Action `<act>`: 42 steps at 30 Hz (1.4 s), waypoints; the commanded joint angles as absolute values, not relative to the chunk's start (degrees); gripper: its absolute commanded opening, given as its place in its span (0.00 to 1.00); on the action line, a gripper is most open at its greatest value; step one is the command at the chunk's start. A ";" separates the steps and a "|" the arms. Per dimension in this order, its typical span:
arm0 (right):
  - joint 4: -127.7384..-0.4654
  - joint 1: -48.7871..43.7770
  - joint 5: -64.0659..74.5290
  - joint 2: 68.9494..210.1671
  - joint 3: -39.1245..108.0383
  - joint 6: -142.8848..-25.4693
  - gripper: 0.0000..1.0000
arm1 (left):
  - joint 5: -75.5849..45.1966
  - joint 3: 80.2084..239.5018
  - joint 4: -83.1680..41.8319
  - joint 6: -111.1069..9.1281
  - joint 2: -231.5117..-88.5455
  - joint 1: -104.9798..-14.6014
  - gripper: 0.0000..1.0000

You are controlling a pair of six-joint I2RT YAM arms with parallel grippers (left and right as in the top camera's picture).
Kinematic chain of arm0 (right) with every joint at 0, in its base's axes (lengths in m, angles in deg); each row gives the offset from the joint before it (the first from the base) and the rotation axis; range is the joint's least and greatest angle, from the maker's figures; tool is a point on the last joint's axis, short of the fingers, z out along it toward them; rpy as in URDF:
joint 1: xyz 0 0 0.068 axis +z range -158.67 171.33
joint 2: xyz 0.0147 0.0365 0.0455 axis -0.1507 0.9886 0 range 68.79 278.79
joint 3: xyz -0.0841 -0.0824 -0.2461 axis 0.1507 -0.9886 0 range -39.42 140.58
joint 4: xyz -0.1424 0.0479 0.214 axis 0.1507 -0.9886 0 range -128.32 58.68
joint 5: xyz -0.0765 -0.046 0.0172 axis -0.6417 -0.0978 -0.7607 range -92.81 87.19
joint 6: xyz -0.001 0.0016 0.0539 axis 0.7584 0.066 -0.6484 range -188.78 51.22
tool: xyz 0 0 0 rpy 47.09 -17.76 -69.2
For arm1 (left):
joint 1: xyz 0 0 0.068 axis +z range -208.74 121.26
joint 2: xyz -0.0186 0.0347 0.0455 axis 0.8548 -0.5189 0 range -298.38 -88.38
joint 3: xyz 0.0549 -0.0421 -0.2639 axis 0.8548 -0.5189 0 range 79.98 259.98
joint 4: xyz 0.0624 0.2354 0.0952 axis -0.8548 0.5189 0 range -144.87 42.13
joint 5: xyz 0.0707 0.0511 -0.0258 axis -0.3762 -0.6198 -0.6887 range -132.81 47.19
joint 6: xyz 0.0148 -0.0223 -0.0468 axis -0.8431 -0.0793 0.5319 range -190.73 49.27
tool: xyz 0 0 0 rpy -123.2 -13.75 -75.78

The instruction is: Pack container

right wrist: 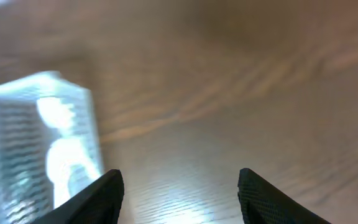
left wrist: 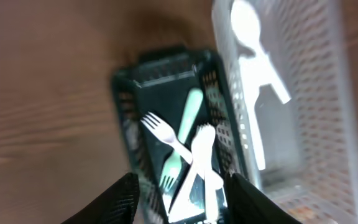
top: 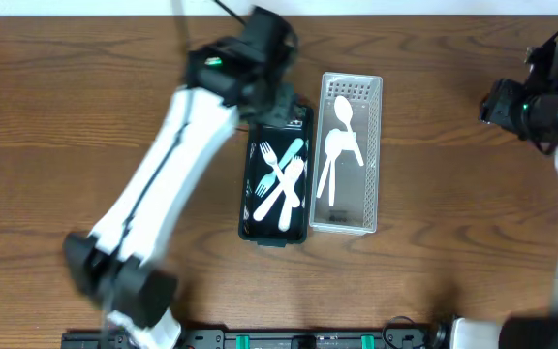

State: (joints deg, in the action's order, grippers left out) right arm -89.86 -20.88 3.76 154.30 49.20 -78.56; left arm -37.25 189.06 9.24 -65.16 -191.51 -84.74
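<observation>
A dark green basket (top: pixel 244 208) at the table's middle holds several plastic forks (top: pixel 281 179), white and pale green, crossed over each other. Beside it on the right stands a clear basket (top: pixel 371 145) with white plastic spoons (top: pixel 340 143). My left gripper (top: pixel 281 102) hovers over the dark basket's far end. In the left wrist view the left gripper (left wrist: pixel 183 200) is open and empty above the forks (left wrist: pixel 188 149) in the dark basket (left wrist: pixel 124 106). My right gripper (top: pixel 502 105) is open and empty over bare wood at the far right. In the right wrist view the right gripper (right wrist: pixel 180 196) shows the clear basket (right wrist: pixel 17 134) to its left.
The two baskets stand side by side, touching or nearly so. Brown wood table (top: pixel 66 126) surrounds them. The left arm stretches diagonally from the front left. A black rail (top: pixel 298 339) runs along the front edge.
</observation>
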 commanded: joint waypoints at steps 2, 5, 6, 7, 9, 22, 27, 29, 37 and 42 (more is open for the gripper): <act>-90.30 -17.29 7.32 143.94 49.48 -72.13 0.63 | -41.97 191.13 12.76 -65.88 -180.34 -81.42 0.48; -91.72 -14.91 8.96 137.69 49.48 -69.03 0.62 | -49.29 191.13 18.40 -68.84 -173.94 -79.82 0.47; -92.51 -14.14 9.29 135.68 49.48 -67.63 0.63 | -51.56 191.11 20.35 -69.62 -172.13 -79.54 0.47; -93.29 -13.40 9.31 133.62 49.48 -66.54 0.64 | -54.34 191.11 22.99 -70.30 -169.88 -79.23 0.47; -94.78 -12.29 9.29 130.19 49.48 -64.72 0.64 | -57.18 191.11 26.42 -70.26 -166.51 -78.97 0.47; -100.70 -11.32 9.29 109.63 49.48 -64.00 0.99 | -61.90 191.11 32.94 -66.37 -144.24 -78.90 0.95; -101.99 -11.32 9.29 107.79 49.48 -64.00 0.99 | -63.06 191.11 33.88 -66.39 -141.16 -78.90 0.98; -102.54 -11.32 9.29 107.79 49.48 -63.98 0.99 | -63.04 191.11 34.84 -66.37 -140.81 -78.90 0.98; -107.52 -11.32 9.26 107.79 49.48 -63.98 0.99 | -63.04 191.11 36.19 -66.37 -140.74 -78.90 0.98; -111.15 -11.32 9.26 107.79 49.48 -63.98 0.99 | -63.04 191.11 36.19 -66.37 -140.74 -78.90 0.98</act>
State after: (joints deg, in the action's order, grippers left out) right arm -110.08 -11.85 9.18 107.77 49.46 -64.70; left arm -62.34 191.02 36.21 -66.63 -140.50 -79.12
